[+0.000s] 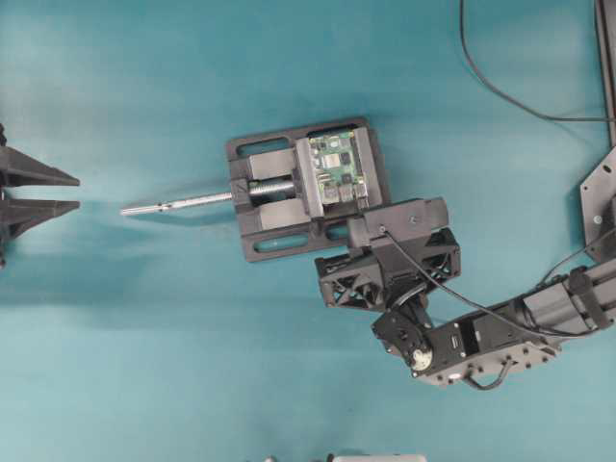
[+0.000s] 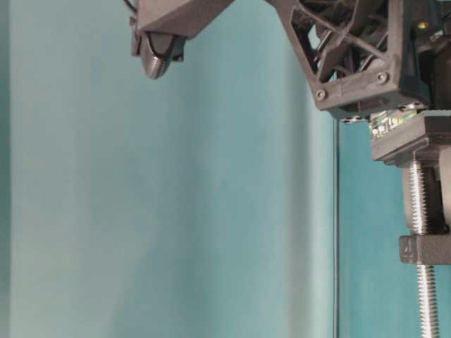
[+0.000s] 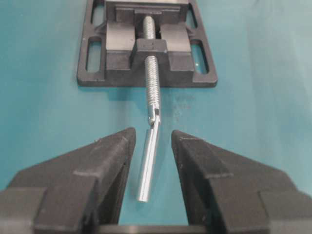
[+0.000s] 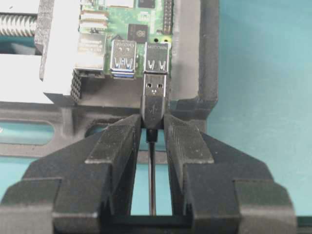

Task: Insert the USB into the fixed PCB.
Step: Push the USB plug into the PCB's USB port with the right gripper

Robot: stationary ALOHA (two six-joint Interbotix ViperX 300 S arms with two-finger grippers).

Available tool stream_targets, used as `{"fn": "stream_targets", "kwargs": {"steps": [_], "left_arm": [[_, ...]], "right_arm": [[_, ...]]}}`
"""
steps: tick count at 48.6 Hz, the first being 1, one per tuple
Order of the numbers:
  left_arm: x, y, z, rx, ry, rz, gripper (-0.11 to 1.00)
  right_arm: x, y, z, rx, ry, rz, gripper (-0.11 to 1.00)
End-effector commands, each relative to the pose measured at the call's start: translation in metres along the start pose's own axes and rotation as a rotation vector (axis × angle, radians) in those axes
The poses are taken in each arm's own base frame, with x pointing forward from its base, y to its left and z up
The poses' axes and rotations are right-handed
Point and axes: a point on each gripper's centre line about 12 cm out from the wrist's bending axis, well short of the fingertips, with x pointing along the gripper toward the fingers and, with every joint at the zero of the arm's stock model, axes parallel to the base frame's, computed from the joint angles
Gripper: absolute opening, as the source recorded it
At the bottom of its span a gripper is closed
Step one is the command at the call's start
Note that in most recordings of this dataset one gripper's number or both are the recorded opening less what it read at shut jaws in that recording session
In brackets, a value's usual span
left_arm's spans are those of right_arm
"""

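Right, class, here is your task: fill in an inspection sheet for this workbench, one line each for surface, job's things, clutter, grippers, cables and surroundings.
Surface: teal table, bare where visible.
Job's things: green circuit board clamped in a black vise; USB plug lined up with the right-hand port, metal tip at its mouth, not fully in.
Clutter: nothing seen.
Grippers: right gripper shut on the USB plug's black body; left gripper open, short of the vise's silver handle, not touching it.
Cables: thin USB cable runs back between the right fingers; another black cable crosses the top right.
Surroundings: pale objects at the overhead view's bottom edge, unidentifiable.
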Motion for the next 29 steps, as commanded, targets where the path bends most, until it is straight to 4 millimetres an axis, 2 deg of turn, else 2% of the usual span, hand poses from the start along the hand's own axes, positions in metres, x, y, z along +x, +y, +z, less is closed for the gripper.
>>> {"fn": "stream_targets", "kwargs": {"steps": [1,29], "left_arm": [[0.0009,-0.0001,0.0051,0.004,-0.012,0.001,0.55],[0.0009,-0.0001,0.0051,0.004,-0.012,0.001,0.55]], "right_arm": [[-0.0086,-0.0152,0.0085,0.039,-0.025,-0.001,0.21],[-0.0095,-0.0185,0.0075,0.04,-0.013,-0.019,0.21]]}}
